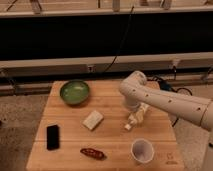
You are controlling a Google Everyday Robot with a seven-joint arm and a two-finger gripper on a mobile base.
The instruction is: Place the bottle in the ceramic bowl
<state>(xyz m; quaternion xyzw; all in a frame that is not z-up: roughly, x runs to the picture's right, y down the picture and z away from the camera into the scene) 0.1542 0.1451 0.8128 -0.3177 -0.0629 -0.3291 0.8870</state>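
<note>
Green-glazed, the ceramic bowl [75, 92] sits at the far left corner of the wooden table [107, 142]. A pale block [93, 120] lies between it and the bottle [132, 121]. A black phone [52, 136] and a reddish object [93, 153] lie nearer me than the bowl, and a white cup [142, 150] stands further right. The bottle sits tilted, well right of the bowl. The gripper [139, 114] is at it, but whether it is clamped on or loose I cannot tell. Speckled floor lies around the table, with a dark wall behind.

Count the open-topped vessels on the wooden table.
2. The glossy green ceramic bowl sits at the back left; the white cup stands front right. The gripper is at the small clear plastic bottle, centre right. None seem hidden.
</note>
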